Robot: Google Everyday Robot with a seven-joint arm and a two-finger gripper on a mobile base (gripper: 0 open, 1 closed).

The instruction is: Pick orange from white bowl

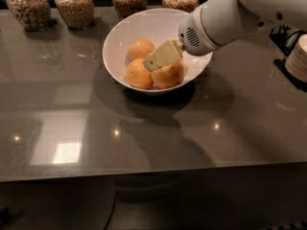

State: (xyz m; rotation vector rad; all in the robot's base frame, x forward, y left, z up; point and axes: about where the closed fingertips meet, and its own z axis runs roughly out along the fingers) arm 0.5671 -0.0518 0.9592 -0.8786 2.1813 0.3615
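Observation:
A large glossy white bowl [114, 40] stands on the dark grey counter at the back centre. Three oranges lie in it: one at the back [140, 47], one at the front left [138, 75], one at the front right [169, 75]. My gripper [162, 56], cream-coloured on a white arm that comes in from the upper right, reaches down into the bowl. It sits between the oranges, right over the top of the front right one, and partly hides it.
Several grain-filled glass jars [74, 5] line the back edge of the counter. A stack of pale dishes [298, 56] and a dark rack [283, 35] stand at the right edge. The counter's front edge runs across the lower part of the view.

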